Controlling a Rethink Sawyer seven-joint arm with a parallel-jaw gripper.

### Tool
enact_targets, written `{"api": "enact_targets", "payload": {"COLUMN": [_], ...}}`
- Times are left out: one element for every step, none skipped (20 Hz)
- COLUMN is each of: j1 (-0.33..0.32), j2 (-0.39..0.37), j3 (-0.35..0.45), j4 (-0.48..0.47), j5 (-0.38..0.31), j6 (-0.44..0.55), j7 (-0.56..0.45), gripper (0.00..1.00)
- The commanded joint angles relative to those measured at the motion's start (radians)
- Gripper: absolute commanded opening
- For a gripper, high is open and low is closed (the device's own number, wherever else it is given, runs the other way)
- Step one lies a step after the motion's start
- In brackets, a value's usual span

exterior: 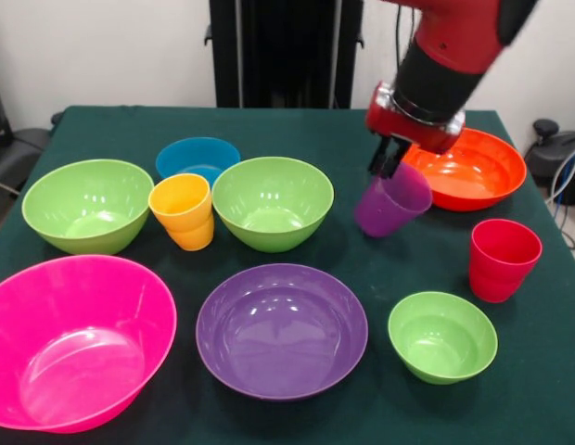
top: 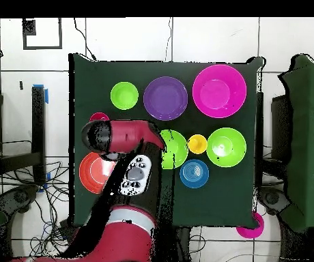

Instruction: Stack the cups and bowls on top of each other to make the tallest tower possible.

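My gripper (exterior: pixel 389 159) is shut on the rim of the purple cup (exterior: pixel 396 204), which hangs tilted just left of the wide orange-red bowl (exterior: pixel 473 171). The red cup (exterior: pixel 503 260) stands upright nearer the front, beside a small lime green bowl (exterior: pixel 442 336). The yellow-orange cup (exterior: pixel 183 211) sits between two larger lime green bowls (exterior: pixel 87 204) (exterior: pixel 273 202), with the blue bowl (exterior: pixel 198 158) behind it. The wide purple bowl (exterior: pixel 281 329) and the hot pink bowl (exterior: pixel 74 338) lie at the front. In the overhead view the arm (top: pixel 129 170) hides the gripper and the purple cup.
All bowls and cups except the purple cup rest separately on the dark green table (exterior: pixel 362 120); nothing is stacked. In the overhead view the arm also covers part of the orange-red bowl (top: pixel 90 174) and of a green bowl (top: pixel 177 149). A pink object (top: pixel 252 227) lies off the table's corner.
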Motion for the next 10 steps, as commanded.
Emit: {"api": "enact_targets", "payload": {"j1": [-0.262, -0.295, -0.318, -0.346, -0.376, -0.405, -0.419, -0.441, -0.453, -0.468], "j2": [-0.291, -0.308, -0.303, -0.297, -0.287, -0.278, -0.272, -0.257, -0.246, -0.23], "j3": [0.385, 0.422, 0.451, 0.49, 0.533, 0.575, 0.596, 0.626, 0.645, 0.665], "j4": [0.382, 0.398, 0.404, 0.408, 0.419, 0.431, 0.427, 0.435, 0.437, 0.437], "j5": [0.018, 0.002, -0.025, -0.048, -0.068, -0.087, -0.103, -0.117, -0.119, -0.132], "j6": [-0.234, -0.254, -0.279, -0.3, -0.329, -0.358, -0.361, -0.389, -0.391, -0.385], "j7": [-0.34, -0.341, -0.326, -0.322, -0.314, -0.306, -0.296, -0.272, -0.248, -0.244], "gripper": [0.0, 0.0, 0.0, 0.0, 0.0, 0.0, 0.0, 0.0, 0.0, 0.0]}}
